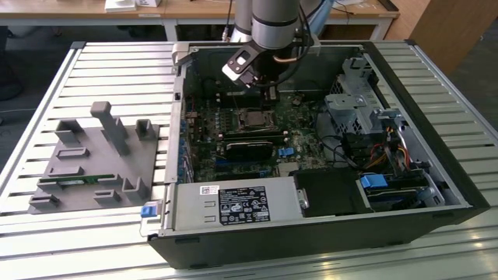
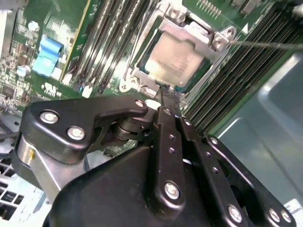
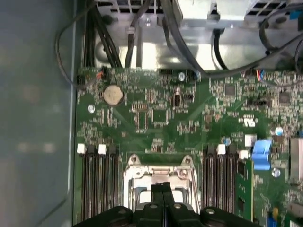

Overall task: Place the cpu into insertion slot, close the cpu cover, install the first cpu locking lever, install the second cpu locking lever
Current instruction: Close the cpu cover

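The cpu point(image 2: 177, 54) sits flat in its socket on the green motherboard point(image 3: 156, 118), its dull beige top showing through the square opening of the cpu cover point(image 2: 201, 35), whose silvery frame lies down around it. In both wrist views I see the pincer point(image 2: 164, 92) narrowed, its two black fingers pressed side by side with nothing visible between them, the tips at the socket's edge. A thin wire locking lever point(image 2: 265, 45) runs out from one socket corner. Black memory slots point(image 2: 109, 42) flank the socket. From the exterior view, the arm point(image 1: 274, 23) reaches down into the open computer case point(image 1: 435, 169) on the slatted worktop point(image 1: 116, 64).
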Motion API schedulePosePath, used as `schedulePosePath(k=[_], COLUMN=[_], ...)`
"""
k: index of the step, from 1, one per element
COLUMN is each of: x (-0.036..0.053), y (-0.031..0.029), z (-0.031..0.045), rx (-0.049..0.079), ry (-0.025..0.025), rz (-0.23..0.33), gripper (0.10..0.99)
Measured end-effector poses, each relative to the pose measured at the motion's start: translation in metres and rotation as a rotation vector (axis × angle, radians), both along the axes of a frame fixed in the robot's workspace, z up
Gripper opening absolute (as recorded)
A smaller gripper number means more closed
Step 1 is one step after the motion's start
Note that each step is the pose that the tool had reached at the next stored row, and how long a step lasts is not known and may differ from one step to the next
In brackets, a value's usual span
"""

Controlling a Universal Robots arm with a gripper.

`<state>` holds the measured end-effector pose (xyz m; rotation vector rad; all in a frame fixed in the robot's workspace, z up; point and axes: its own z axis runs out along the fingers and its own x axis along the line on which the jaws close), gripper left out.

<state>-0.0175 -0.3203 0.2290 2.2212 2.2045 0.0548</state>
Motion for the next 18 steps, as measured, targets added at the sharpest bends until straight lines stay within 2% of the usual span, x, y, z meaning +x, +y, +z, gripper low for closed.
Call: schedulePosePath(k=[6, 10, 18], x=[-0.019, -0.0201, -0.0307], y=[0.0, 0.0, 0.0], z=[-0.0047, -0.0114, -0.0163], rx=[0.0, 0.0, 0.0], ry=[0.0, 0.0007, 0.001], rz=[0.001, 0.001, 0.001], gripper=[0.106, 0.106, 0.106])
